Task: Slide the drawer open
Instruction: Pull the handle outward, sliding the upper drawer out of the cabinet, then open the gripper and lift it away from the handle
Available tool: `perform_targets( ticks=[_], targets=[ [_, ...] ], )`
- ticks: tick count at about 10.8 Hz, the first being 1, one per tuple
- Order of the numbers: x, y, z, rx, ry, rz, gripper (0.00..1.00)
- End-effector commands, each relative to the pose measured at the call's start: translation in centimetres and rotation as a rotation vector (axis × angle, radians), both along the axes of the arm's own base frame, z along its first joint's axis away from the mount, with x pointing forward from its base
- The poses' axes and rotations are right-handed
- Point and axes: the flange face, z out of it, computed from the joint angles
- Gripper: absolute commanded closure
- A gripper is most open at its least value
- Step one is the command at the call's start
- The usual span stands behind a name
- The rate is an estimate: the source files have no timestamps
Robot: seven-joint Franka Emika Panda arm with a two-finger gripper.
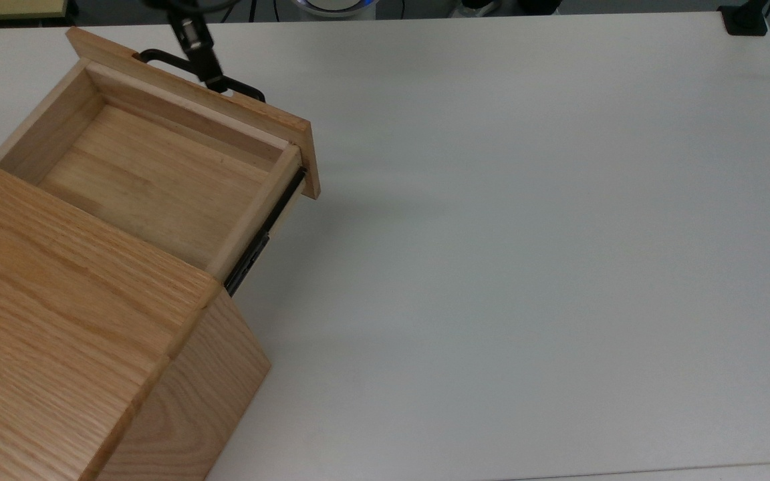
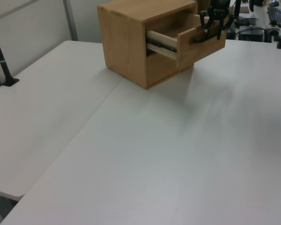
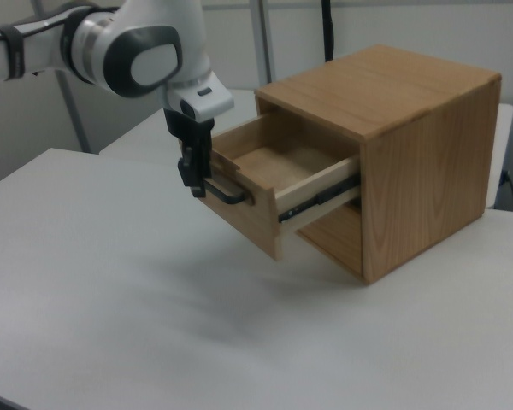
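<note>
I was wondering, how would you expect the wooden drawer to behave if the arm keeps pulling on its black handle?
The drawer looks rigid wood, so it should not flex. It rides on black side rails, so it probably glides straight out rather than tilting. The cabinet sits loose on the table, so it may well slide along with the pull.
</note>
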Motion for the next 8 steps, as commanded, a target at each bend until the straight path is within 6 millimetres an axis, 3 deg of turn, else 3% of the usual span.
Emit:
perform_targets(
  ticks=[1,5,7,8],
  targets=[
    [-1.7,1.7,0.6,-0.011,0.01,0.172,0.0],
    [-2.2,3.5,-0.7,-0.008,0.048,0.432,0.0],
    [-3.0,3.9,0.4,-0.008,0.048,0.636,0.0],
    [-3.5,4.0,1.8,-0.017,0.03,0.699,0.0]
  ],
)
